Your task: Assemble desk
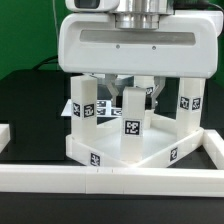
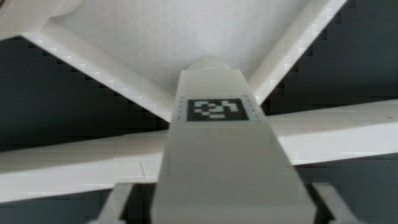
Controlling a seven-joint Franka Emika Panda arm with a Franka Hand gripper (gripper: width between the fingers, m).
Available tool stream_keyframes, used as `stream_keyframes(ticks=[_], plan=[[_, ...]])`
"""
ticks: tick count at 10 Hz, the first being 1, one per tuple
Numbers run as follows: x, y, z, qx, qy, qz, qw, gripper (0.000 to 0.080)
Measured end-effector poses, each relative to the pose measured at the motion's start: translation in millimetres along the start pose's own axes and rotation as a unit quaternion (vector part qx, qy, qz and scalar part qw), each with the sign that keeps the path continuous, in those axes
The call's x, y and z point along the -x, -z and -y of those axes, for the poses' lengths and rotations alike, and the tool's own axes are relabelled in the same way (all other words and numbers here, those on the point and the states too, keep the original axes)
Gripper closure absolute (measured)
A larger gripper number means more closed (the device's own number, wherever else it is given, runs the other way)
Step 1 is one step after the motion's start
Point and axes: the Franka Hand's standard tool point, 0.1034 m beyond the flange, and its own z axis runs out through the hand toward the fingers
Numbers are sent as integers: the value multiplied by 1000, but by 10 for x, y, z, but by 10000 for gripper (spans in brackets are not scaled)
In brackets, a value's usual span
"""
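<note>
The white desk top (image 1: 150, 150) lies on the black table as a rimmed tray, one corner toward the front. White tagged legs stand upright on it at the exterior view's left (image 1: 85, 108) and right (image 1: 190, 105). A third leg (image 1: 133, 115) stands at the front corner. My gripper (image 1: 130, 92) comes straight down over this front leg. In the wrist view the same leg (image 2: 222, 150), tag on its end, fills the space between my fingers (image 2: 118, 203), and the gripper (image 2: 222, 203) is closing on it. The desk top's corner (image 2: 214, 40) spreads beyond the leg.
A long white border rail (image 1: 110, 182) runs along the front of the table and turns up at the exterior view's right (image 1: 213, 150). It also shows as a band (image 2: 63, 160) crossing behind the leg. The marker board (image 1: 105, 104) lies behind the legs.
</note>
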Motion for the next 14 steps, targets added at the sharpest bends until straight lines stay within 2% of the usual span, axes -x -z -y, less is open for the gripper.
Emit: stream_keyframes(ticks=[2,7,9,12,14], plan=[[0,0,1,-1,-12,0,1000,511],[5,-3,-5,-4,-196,0,981,511],[16,-3,32,-5,-284,1,959,511],[24,-3,33,-7,-413,4,911,511],[39,-2,46,-12,-503,12,864,511]])
